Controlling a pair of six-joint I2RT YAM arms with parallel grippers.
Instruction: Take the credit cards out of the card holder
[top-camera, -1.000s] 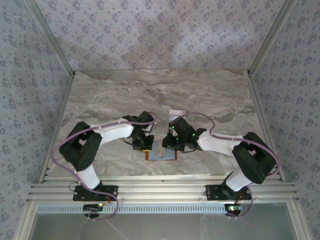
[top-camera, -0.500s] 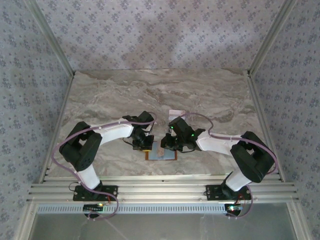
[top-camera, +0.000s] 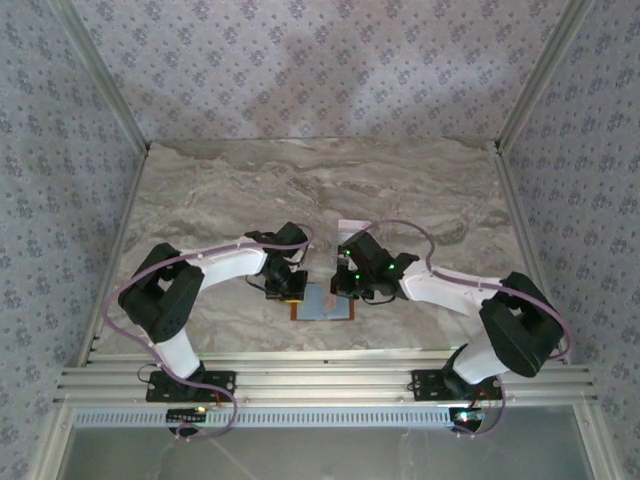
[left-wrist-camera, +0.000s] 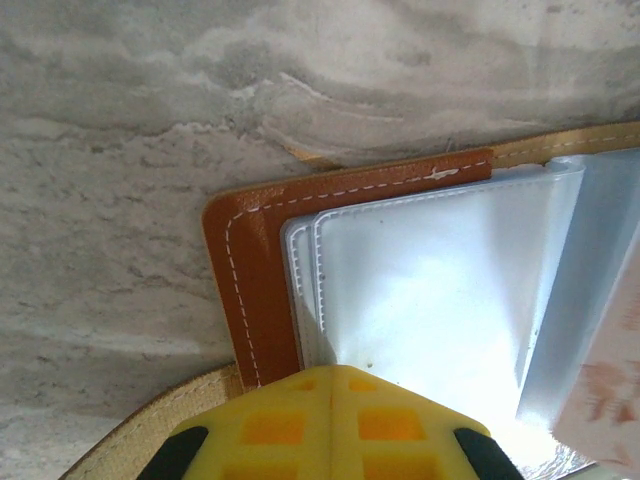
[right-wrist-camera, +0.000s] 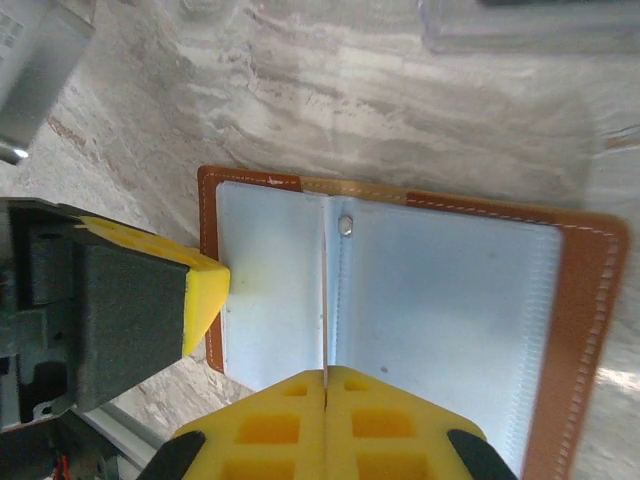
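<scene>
The card holder (right-wrist-camera: 450, 300) is laid open at the middle of the marbled counter's (top-camera: 230, 190) near edge. Both tools are closed, the left tool (left-wrist-camera: 330, 395) set at its left edge and the right tool (right-wrist-camera: 327, 385) at its fold. A clear tray (right-wrist-camera: 520, 28) is seen just beyond. Patterned walls (top-camera: 330, 60) surround the counter.

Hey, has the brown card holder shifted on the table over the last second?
No. The card holder lies open in the same spot, just as far from the table's near edge.
</scene>
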